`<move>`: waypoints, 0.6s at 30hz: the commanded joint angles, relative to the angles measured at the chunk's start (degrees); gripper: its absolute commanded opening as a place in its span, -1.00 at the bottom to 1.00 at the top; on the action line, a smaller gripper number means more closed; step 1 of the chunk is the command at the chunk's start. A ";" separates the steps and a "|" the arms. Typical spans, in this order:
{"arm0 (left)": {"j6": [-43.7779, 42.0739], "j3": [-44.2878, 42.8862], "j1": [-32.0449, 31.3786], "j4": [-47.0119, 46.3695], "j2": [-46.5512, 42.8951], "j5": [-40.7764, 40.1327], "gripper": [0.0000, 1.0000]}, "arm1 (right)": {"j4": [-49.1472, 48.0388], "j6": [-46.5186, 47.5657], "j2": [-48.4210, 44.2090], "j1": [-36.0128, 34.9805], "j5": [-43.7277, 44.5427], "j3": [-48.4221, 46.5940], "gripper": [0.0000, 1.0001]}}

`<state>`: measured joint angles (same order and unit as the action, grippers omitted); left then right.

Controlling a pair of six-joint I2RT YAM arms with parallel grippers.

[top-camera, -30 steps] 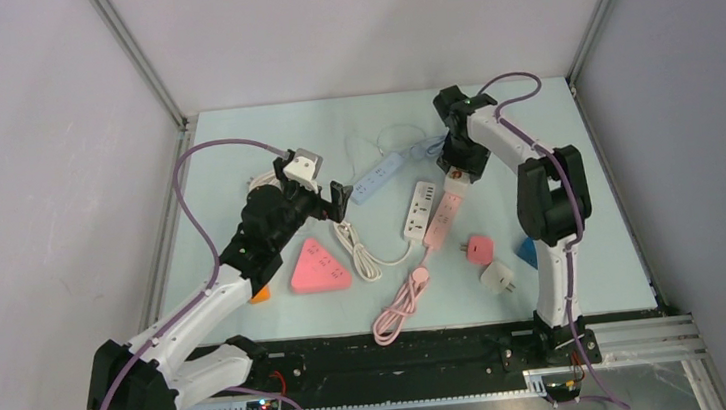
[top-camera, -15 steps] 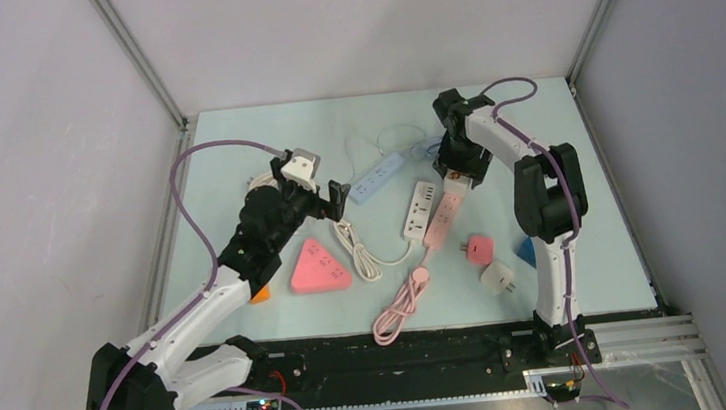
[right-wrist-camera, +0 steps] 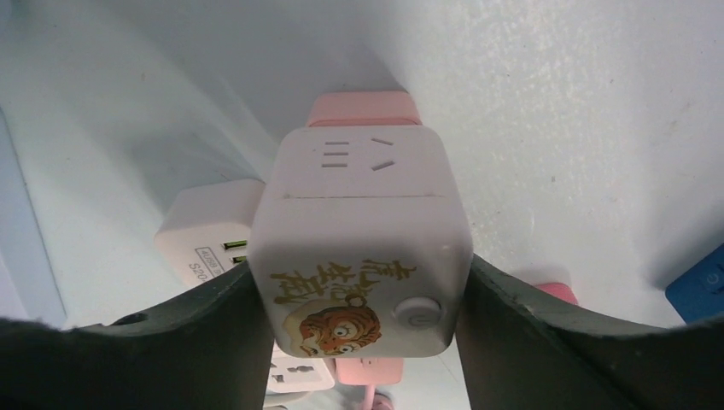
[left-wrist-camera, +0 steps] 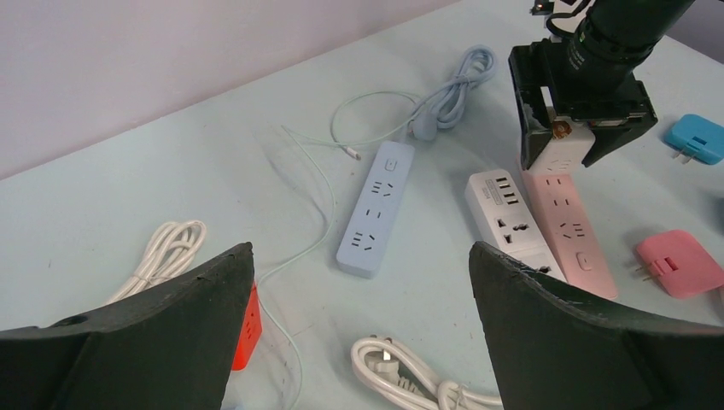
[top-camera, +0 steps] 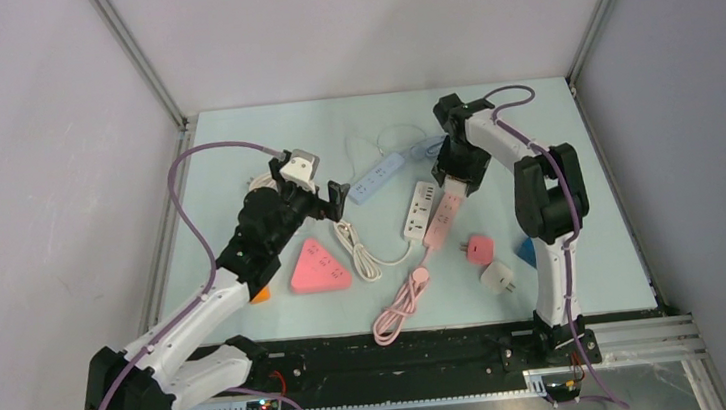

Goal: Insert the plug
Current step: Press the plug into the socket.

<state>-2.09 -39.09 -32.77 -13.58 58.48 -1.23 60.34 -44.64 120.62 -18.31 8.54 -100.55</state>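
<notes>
Right pincer point(right-wrist-camera: 363, 273) around white cube plug point(right-wrist-camera: 363, 213) atop pink strip point(right-wrist-camera: 363, 107), grip unclear; white strip point(right-wrist-camera: 209, 231) alongside.

The table point(top-camera: 262, 134) is pale mint. At the centre of the right wrist view the cube plug point(right-wrist-camera: 363, 248) is white, printed with an orange tiger and gold characters. In the left wrist view a pink power strip point(left-wrist-camera: 576, 239) and a white power strip point(left-wrist-camera: 512, 218) show right of centre, and a light blue power strip point(left-wrist-camera: 376, 209) mid-frame. A pink adapter point(left-wrist-camera: 683, 263) is at lower right, a blue adapter point(left-wrist-camera: 700, 138) at upper right, and an orange-red block point(left-wrist-camera: 246, 329) at lower left. Purple cables point(top-camera: 176, 193) run along the white arms point(top-camera: 189, 317).
</notes>
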 commanded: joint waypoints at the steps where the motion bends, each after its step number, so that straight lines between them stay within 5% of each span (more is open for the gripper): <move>1: -1.43 0.41 -0.65 -1.28 -1.46 -1.16 0.99 | -0.46 -0.16 -2.74 0.53 0.57 1.66 0.31; 5: -1.62 0.52 -0.85 -1.21 -1.51 -1.53 0.99 | -1.71 -0.26 -1.92 2.13 -0.61 4.21 -0.19; 13: -2.00 0.55 -0.91 -1.09 -1.32 -2.00 0.99 | -1.28 1.30 3.14 3.78 -6.58 7.11 -0.86; 18: -2.18 0.41 -0.91 -0.93 -0.82 -1.97 0.99 | 2.24 1.91 6.55 3.63 -4.45 4.77 -0.95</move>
<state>-2.94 -39.09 -33.39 -13.52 58.33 -2.11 58.48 -42.98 119.87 -15.25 2.04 -97.56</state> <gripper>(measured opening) 0.996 0.632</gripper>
